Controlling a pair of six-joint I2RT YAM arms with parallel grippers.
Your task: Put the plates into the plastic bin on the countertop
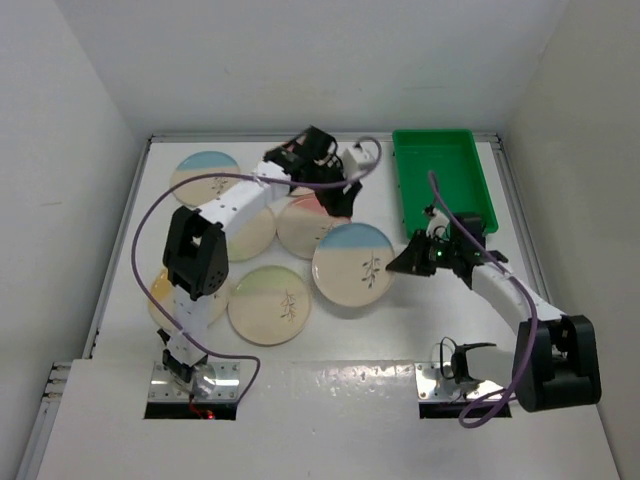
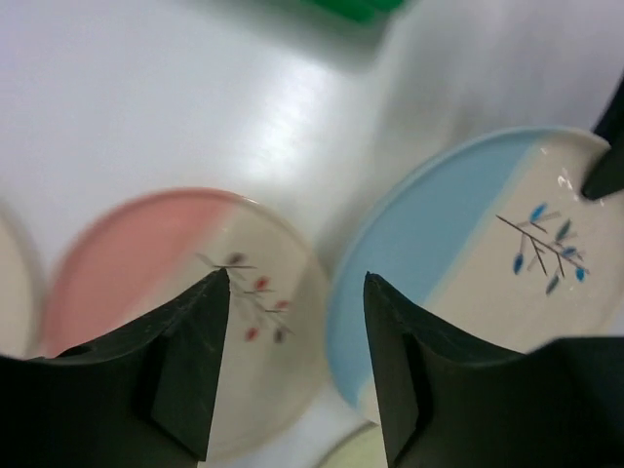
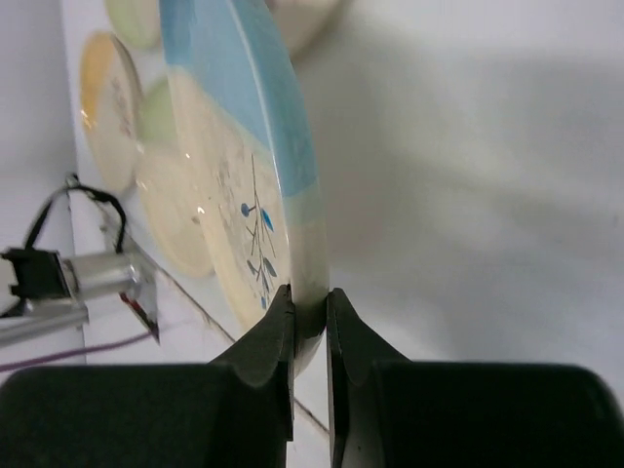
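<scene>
Pinching the blue-segment plate point(image 1: 352, 264) by its right rim, the right hand point(image 1: 405, 262) had both fingers pressed onto the edge. The right wrist view showed the rim clamped between the two tips, sprig side facing left. That plate was held over mid-counter, just left of the green bin point(image 1: 400, 180) and apart from it. In the top view its outline overlapped the pink-segment plate point(image 1: 305, 225) at upper left and came near the green-segment plate point(image 1: 268, 305) at lower left. It was lifted, not resting flat.

Left hand point(image 2: 292, 283) was spread wide, holding nothing, hovering over the gap between the pink-segment plate and the blue-segment plate.

Other plates lay on the counter point(image 1: 360, 350). A second blue-segment plate point(image 1: 203, 178) was at far left. A yellow-segment plate point(image 1: 160, 290) was partly hidden under the left arm, and one more plate point(image 1: 250, 230) under that arm was too covered to read its colour. The bin stood at the far right corner of the counter.
</scene>
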